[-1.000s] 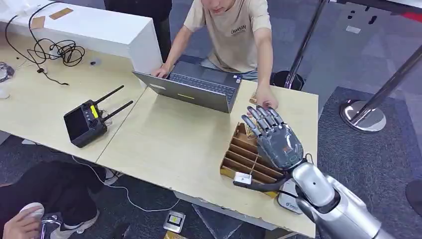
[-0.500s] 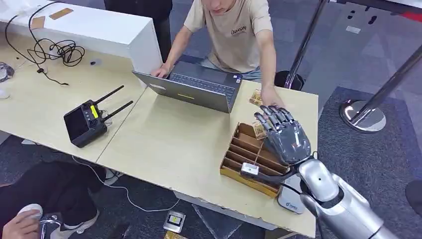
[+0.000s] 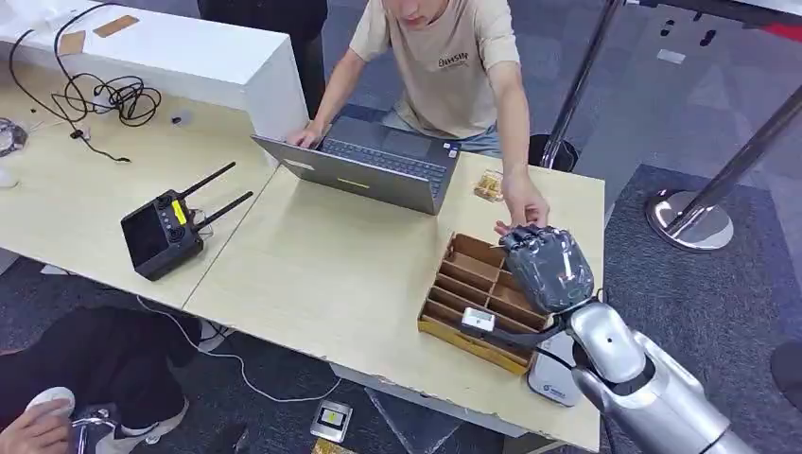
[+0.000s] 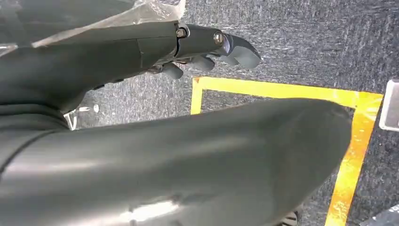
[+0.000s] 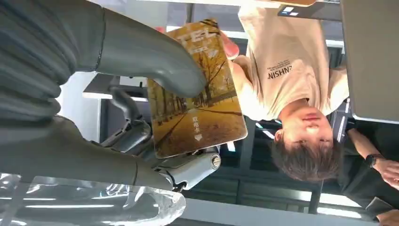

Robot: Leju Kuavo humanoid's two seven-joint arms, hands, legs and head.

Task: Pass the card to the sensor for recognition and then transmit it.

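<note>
Right hand clamped on the yellow key card, thumb pressing its face, above the cardboard divider tray on the tabletop. Person's hand touching the card, likely handing it over. Left hand hanging idle, fingers extended, grip unclear.

Bare pale wooden tabletop is seen left of the brown slotted cardboard organiser. The far side is blocked by an open grey laptop and a person's outstretched arm. A black antenna-fitted remote controller lies well left.
</note>
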